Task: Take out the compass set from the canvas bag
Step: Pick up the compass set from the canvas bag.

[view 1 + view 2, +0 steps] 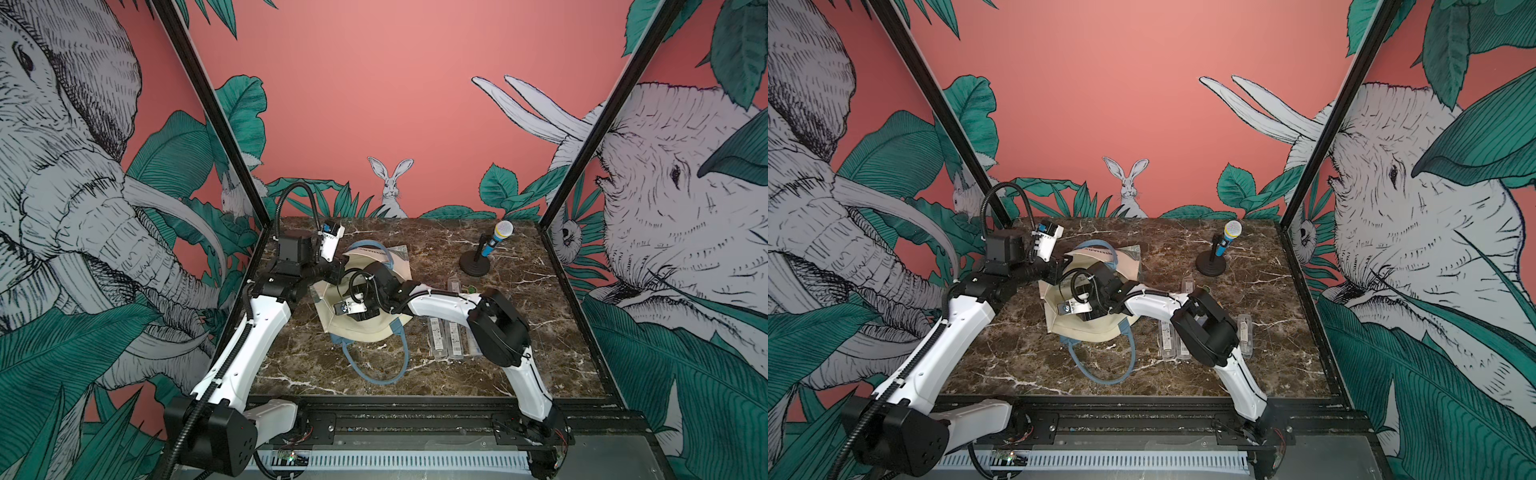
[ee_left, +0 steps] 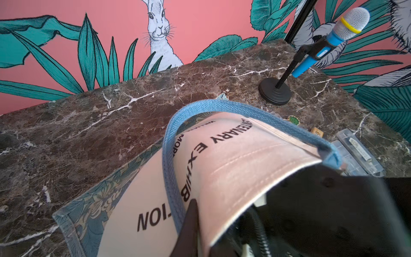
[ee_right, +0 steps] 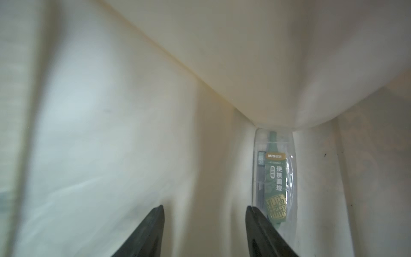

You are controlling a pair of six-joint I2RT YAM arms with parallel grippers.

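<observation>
1 compass set (image 3: 272, 178) inside canvas bag (image 1: 374, 331)

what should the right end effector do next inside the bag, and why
Probably shift the right end effector sideways and forward so the compass set comes between its fingers. Its jaws stand open inside the canvas bag, but the clear case lies ahead, outside one finger, so closing now would likely miss it. The left end effector holds the bag's rim up.
</observation>
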